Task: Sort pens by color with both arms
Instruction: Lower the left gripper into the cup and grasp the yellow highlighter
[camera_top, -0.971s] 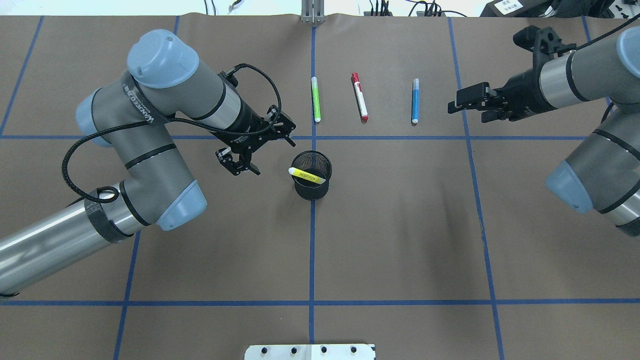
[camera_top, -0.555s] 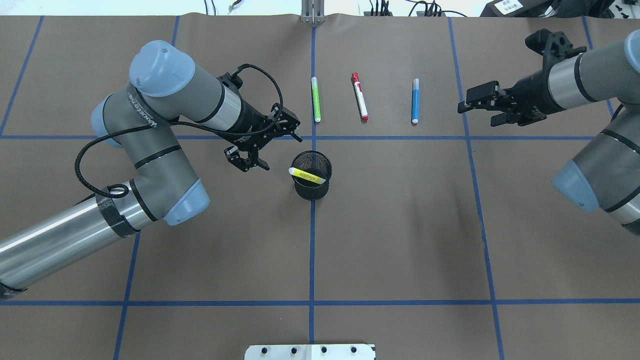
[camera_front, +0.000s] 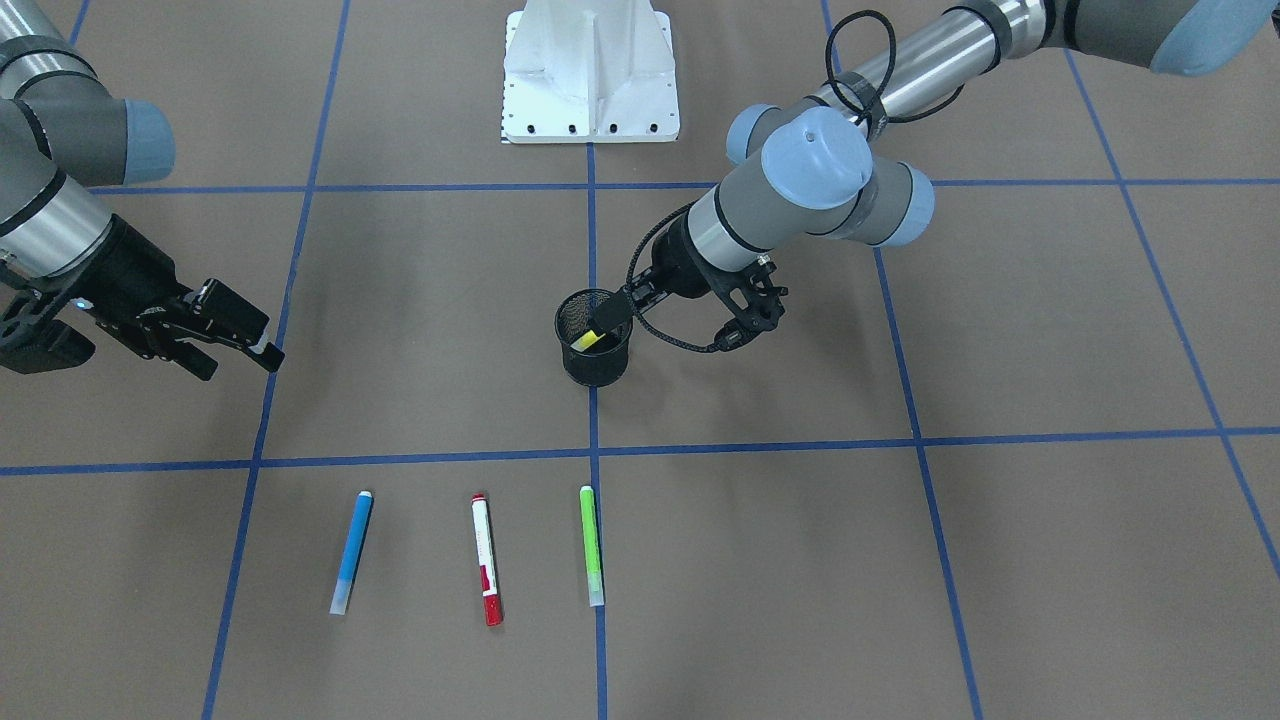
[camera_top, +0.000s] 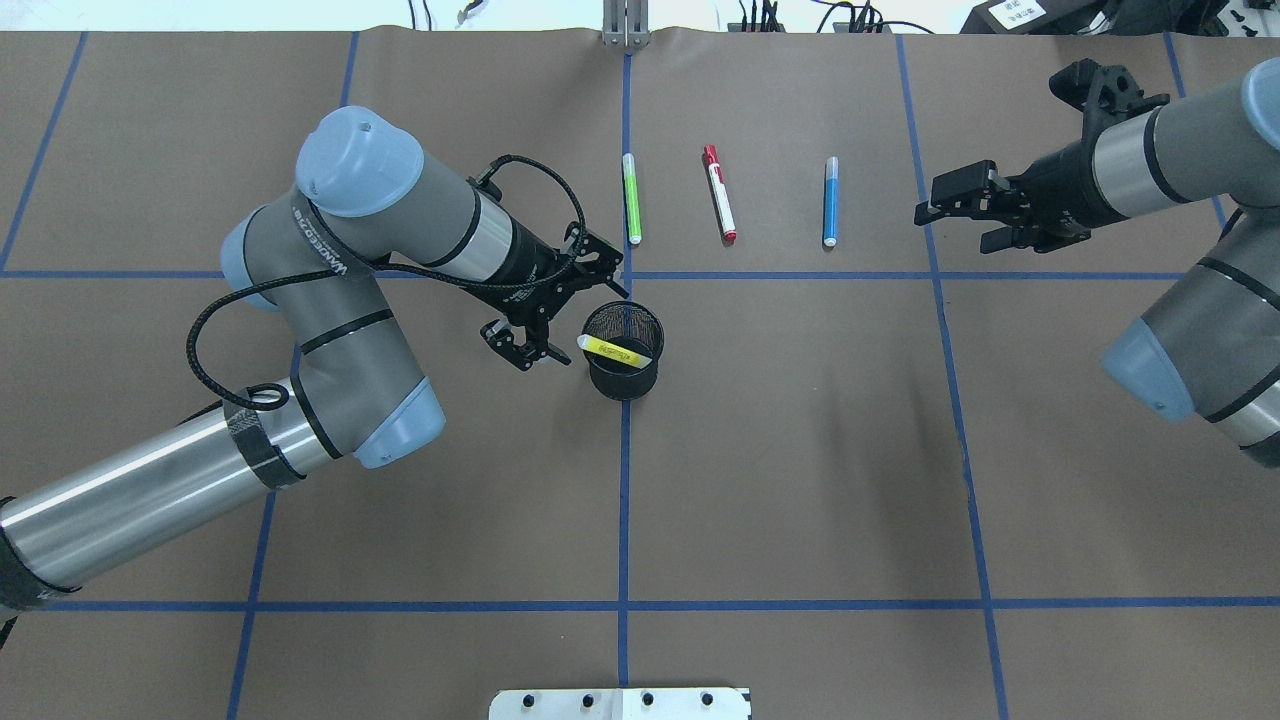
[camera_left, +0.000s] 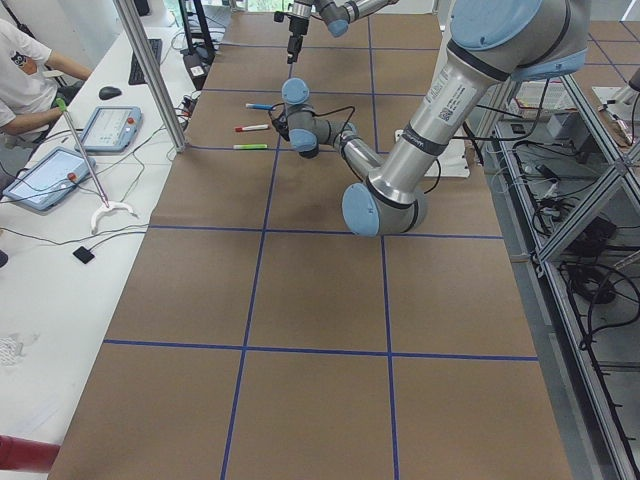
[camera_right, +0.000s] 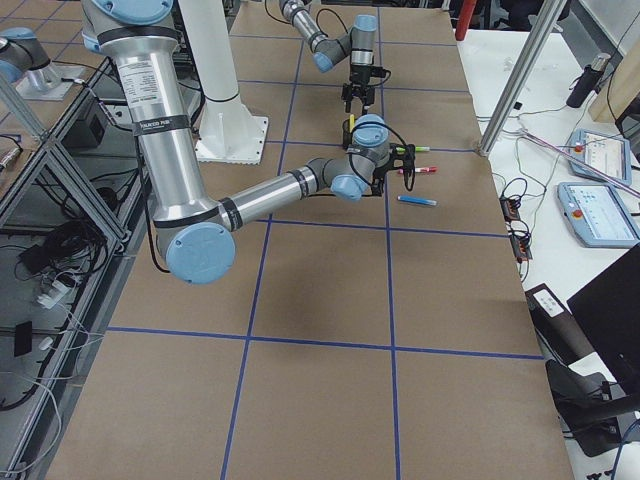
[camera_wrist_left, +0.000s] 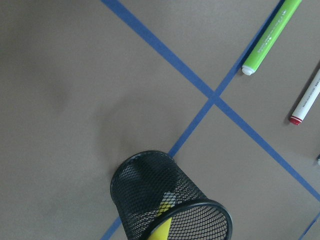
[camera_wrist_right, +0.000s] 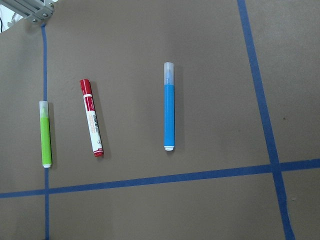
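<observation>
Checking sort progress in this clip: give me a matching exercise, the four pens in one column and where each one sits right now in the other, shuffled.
Pens:
1. yellow pen
2. lime green pen
3. red-capped pen
4. blue pen

Places:
A. on the table, nearest the right gripper
B. inside the mesh cup
C. on the table, between two other pens
D. lying along a blue tape line

Pairs: 1-B, 2-D, 3-C, 4-A
</observation>
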